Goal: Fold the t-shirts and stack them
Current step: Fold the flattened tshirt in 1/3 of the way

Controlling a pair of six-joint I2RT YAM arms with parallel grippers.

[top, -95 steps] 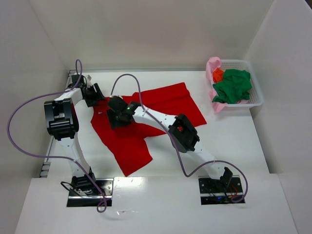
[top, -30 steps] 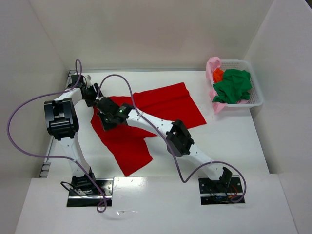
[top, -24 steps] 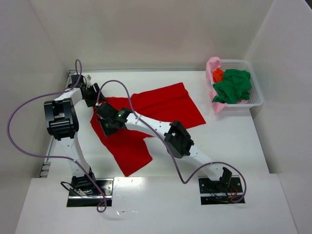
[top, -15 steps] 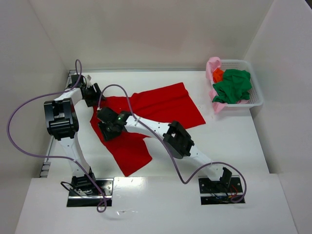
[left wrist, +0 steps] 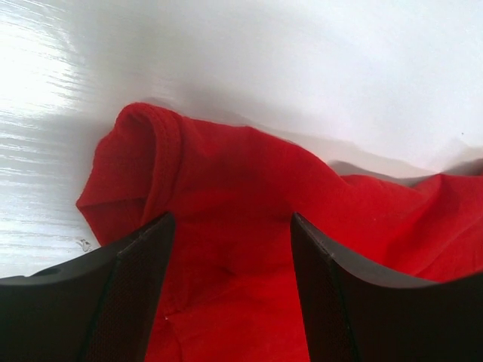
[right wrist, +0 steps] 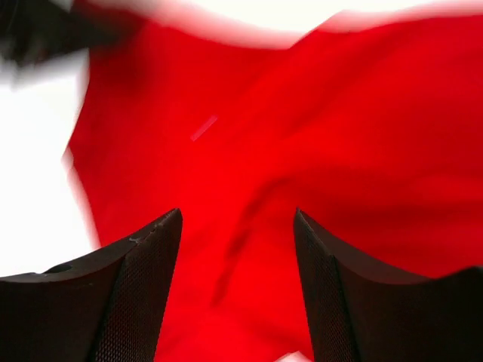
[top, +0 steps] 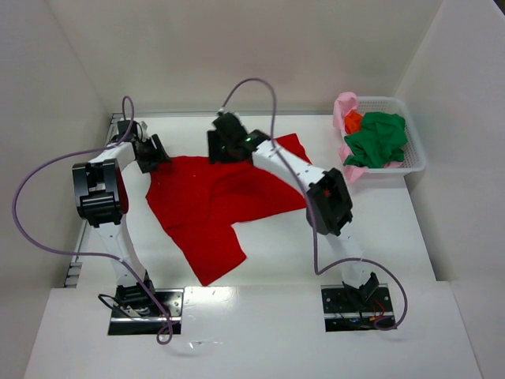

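White walls close in one white table, with two arms bolted at its near edge. Four shirts show in the top view. The red shirt is the largest thing on the table, lying spread out left of centre, one part reaching toward the near edge. One basket sits at the far right corner and holds the other three: the green shirt heaped on top, the pink shirt draped over the left rim, and the orange shirt, a small patch between them. The left arm reaches up the left side, and the left gripper sits at the red shirt's far left corner. The right arm crosses over the cloth, and the right gripper is at the shirt's far edge. Only the top view shows the basket and both arms. The left wrist view shows a hemmed edge of red cloth bunched into a fold just ahead of the left gripper, its jaws wide with cloth lying between and under them, not pinched. The right wrist view is blurred: the right gripper has its jaws wide above the red cloth, with nothing between them.
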